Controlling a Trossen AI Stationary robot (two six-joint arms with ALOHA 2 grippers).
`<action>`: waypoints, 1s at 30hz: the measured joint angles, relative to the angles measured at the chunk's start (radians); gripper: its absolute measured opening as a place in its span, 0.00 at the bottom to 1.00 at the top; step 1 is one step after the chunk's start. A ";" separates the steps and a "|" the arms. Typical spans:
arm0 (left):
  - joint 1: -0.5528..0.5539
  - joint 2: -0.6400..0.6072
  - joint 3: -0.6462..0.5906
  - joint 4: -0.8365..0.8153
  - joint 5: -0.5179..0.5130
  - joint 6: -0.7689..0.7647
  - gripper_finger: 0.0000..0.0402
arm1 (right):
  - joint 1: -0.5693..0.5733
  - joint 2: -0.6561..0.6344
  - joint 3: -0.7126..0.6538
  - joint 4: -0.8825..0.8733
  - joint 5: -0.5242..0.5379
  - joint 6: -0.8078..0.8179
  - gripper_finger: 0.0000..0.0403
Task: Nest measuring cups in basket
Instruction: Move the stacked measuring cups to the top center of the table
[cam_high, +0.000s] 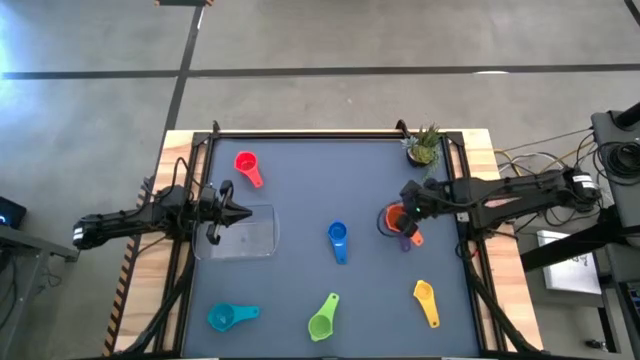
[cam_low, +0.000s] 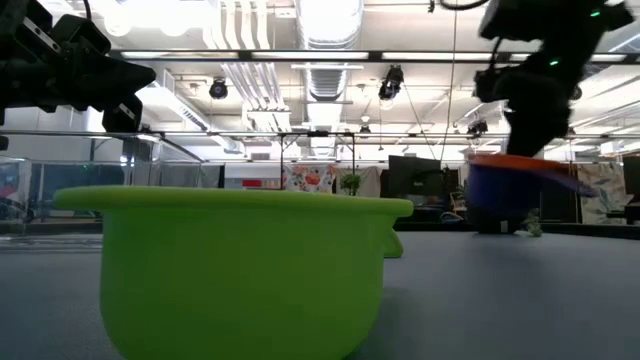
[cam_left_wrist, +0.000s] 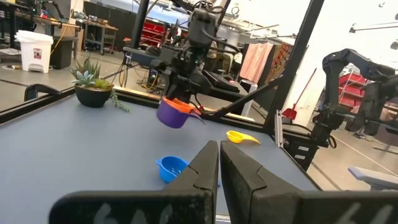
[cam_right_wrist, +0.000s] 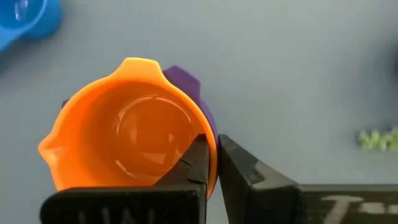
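My right gripper (cam_high: 405, 214) hangs over the table's right half, shut on an orange measuring cup (cam_right_wrist: 127, 134) nested inside a purple one (cam_right_wrist: 186, 78). In the left wrist view this pair (cam_left_wrist: 174, 112) is in the air. My left gripper (cam_high: 243, 212) is shut and hovers over the far-left part of the clear basket (cam_high: 252, 240). Resting on the table by their bowls and handles are the red cup (cam_high: 247, 167), blue cup (cam_high: 338, 240), teal cup (cam_high: 230, 317), lime green cup (cam_high: 324, 318) and yellow cup (cam_high: 426, 300). My right gripper pinches the wall of the nested pair at its rim (cam_right_wrist: 210, 140), one finger (cam_right_wrist: 193, 165) inside the orange bowl and the other (cam_right_wrist: 245, 171) outside the purple wall. The fingers come from above, pointing down. The pair is lifted clear of the table, slightly tilted.
A small potted plant (cam_high: 425, 147) stands at the far right corner. Black rails (cam_high: 300, 133) run along the table's far, left and right edges. In the low view the lime green cup (cam_low: 240, 270) fills the foreground. Open grey surface lies between basket and blue cup.
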 joint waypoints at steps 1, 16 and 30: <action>0.000 0.000 0.000 0.000 0.000 0.000 0.00 | -0.026 0.015 0.003 0.031 -0.014 -0.026 0.02; 0.000 0.000 0.000 0.000 0.000 0.000 0.00 | -0.387 0.403 0.177 0.345 -0.280 -0.345 0.02; 0.000 0.000 0.000 0.000 0.000 0.000 0.00 | -0.420 0.648 0.449 0.293 -0.309 -0.435 0.13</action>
